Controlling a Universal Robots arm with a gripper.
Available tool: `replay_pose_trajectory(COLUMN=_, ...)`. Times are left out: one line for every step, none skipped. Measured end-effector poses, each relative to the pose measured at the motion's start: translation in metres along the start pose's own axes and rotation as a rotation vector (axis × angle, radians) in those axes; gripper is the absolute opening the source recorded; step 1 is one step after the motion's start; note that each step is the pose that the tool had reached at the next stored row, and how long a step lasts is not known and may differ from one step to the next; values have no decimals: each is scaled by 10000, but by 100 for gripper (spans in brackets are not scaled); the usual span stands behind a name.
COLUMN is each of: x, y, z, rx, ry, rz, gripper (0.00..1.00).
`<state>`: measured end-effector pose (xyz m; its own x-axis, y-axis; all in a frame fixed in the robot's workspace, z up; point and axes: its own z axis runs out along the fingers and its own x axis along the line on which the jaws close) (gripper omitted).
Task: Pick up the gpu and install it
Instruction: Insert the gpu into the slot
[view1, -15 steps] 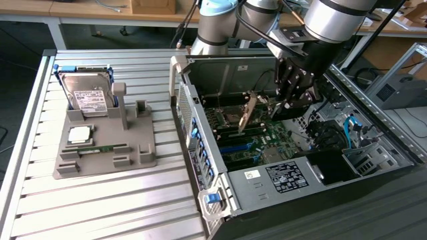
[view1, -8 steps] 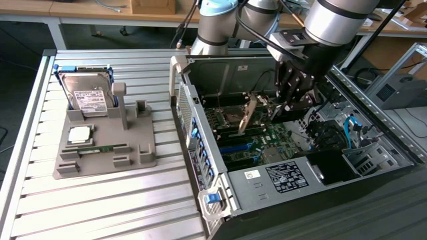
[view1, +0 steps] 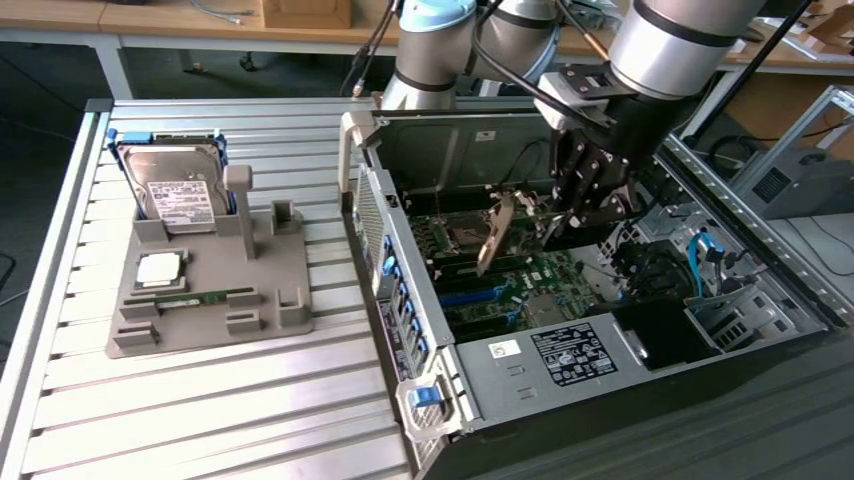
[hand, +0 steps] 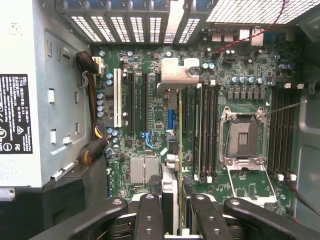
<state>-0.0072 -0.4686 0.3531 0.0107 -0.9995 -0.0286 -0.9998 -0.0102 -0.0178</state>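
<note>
Table (view1: 240, 390) is ribbed aluminium — long parallel slats, matte silver. On it, toward the exterior view's left, sits a grey moulded fixture tray (view1: 287, 318) with blocky posts and slots. A silver hard drive (view1: 183, 195) with a white label leans upright at the tray's far end; a square silver CPU (view1: 159, 266) lies flat in a pocket below it, and a narrow green RAM stick (view1: 200, 297) lies in a slot nearer the camera.

PC case (view1: 441, 160) lies on its side, side panel off: grey sheet steel, perforated vent grilles, blue plastic latches along the near edge. Inside is a green motherboard (hand: 150, 100) with an empty metal-framed CPU socket (hand: 243, 140), black slots, a finned aluminium heatsink (hand: 144, 169) and bundled cables at one side.

The gpu (view1: 501, 238) is a thin flat card seen mostly edge-on. In the exterior view it stands nearly upright inside the case, slightly tilted, above the motherboard's slot area. In the wrist view its edge runs away from the gripper to a bent silver end bracket (hand: 175, 75) near the case's rear slot grilles. Its bottom edge is not seated in a slot.

Gripper (hand: 174, 202) — black, with 2 fingers (hand: 149, 215) partly closed, pinching the gpu's near edge between them. The arm comes down into the open case from above.
</note>
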Motion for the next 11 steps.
replay_pose_trajectory(x=3, y=0, z=3, rx=0, ry=-1, rz=-2, gripper=27)
replay_pose_trajectory(x=7, y=1, z=7, rx=0, ry=-1, rz=-2, gripper=27)
replay_pose_trajectory(x=10, y=2, z=10, rx=0, ry=0, rz=-3, gripper=27)
replay_pose_trajectory(x=13, y=3, z=12, rx=0, ry=0, rz=-3, gripper=27)
replay_pose_trajectory(x=16, y=3, z=16, rx=0, ry=0, rz=-5, gripper=27)
replay_pose_trajectory(x=19, y=4, z=18, rx=0, ry=0, rz=-7, gripper=27)
replay_pose_trajectory(x=23, y=5, z=21, rx=0, ry=0, rz=-8, gripper=27)
replay_pose_trajectory(x=27, y=6, z=24, rx=-1, ry=0, rz=-9, gripper=27)
replay_pose_trajectory(x=30, y=8, z=28, rx=0, ry=0, rz=-10, gripper=27)
replay_pose_trajectory(x=31, y=11, z=31, rx=0, ry=1, rz=-11, gripper=27)
replay_pose_trajectory(x=31, y=15, z=35, rx=-1, ry=2, rz=-10, gripper=27)
